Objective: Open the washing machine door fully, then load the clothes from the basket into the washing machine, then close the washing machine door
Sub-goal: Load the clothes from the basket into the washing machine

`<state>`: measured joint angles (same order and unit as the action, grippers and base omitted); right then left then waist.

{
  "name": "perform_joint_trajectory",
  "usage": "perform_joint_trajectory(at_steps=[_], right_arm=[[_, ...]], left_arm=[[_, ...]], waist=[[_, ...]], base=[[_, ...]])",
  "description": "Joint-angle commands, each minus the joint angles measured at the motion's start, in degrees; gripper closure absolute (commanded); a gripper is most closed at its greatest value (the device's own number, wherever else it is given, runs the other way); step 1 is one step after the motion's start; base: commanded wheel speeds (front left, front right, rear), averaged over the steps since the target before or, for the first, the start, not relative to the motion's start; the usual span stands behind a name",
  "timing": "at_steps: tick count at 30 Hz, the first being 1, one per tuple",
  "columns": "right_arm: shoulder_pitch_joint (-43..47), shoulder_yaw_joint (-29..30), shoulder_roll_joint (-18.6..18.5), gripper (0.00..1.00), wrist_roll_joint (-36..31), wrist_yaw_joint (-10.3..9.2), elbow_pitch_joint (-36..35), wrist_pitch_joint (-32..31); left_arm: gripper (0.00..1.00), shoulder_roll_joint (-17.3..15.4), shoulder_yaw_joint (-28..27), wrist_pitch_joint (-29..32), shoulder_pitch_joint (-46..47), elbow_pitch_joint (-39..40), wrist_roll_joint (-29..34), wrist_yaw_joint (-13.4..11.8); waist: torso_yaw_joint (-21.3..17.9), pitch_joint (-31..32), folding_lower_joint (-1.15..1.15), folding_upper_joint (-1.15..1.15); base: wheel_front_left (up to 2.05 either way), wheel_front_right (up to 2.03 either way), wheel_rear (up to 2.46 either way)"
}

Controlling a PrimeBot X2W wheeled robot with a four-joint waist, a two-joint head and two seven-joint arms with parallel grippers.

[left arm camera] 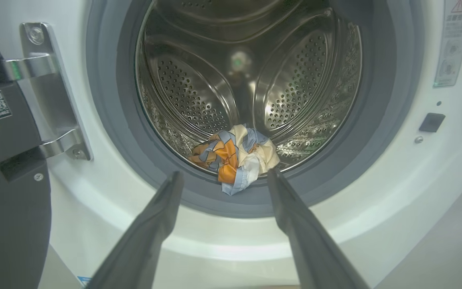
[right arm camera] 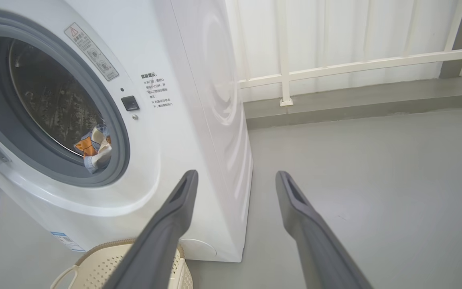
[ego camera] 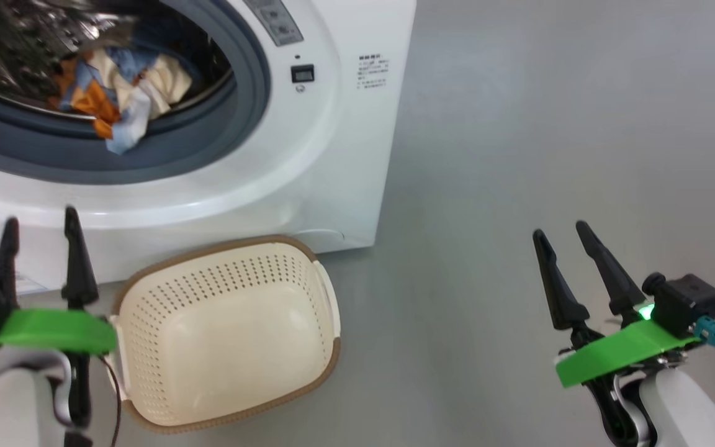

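The white washing machine (ego camera: pixel 332 124) has its round mouth uncovered. Its black door (left arm camera: pixel 6 180) is swung wide to the left on a steel hinge. The clothes (ego camera: pixel 118 93), a blue, orange and cream bundle, lie at the drum's front lip, one end draped over the grey seal; they show too as the clothes (left arm camera: pixel 235 156) and the clothes (right arm camera: pixel 94 150). The cream basket (ego camera: pixel 165 310) stands on the floor before the machine with nothing in it. My left gripper (ego camera: pixel 38 223) is open just left of the basket, pointing at the drum. My right gripper (ego camera: pixel 562 233) is open over bare floor.
Grey floor (ego camera: pixel 550 155) spreads to the right of the machine. A white railing (right arm camera: pixel 359 64) and a low kerb run along the far wall behind it. The basket's rim (right arm camera: pixel 106 247) sits close to the machine's front corner.
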<state>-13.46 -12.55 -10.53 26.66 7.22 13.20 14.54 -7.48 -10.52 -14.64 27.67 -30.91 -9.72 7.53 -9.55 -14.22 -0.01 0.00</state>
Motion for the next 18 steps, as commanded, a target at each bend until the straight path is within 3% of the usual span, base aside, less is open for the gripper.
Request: perform_joint_trajectory(at_steps=[1, 18], right_arm=[[1.5, -0.5, -1.0, 0.0, 0.3, 0.26, -1.0, 0.5], [8.1, 0.3, -3.0, 0.0, 1.1, 0.26, -1.0, 0.5]], left_arm=[[0.0, -1.2, -2.2, -0.4, -2.5, 2.6, 0.7, -0.1], [0.0, 0.3, -3.3, -0.4, -19.9, 13.1, -0.3, 0.0]], waist=[[1.9, 3.3, 0.01, 0.0], [4.6, 11.1, 0.01, 0.0]], base=[[0.0, 0.0, 0.0], [0.0, 0.0, 0.0]])
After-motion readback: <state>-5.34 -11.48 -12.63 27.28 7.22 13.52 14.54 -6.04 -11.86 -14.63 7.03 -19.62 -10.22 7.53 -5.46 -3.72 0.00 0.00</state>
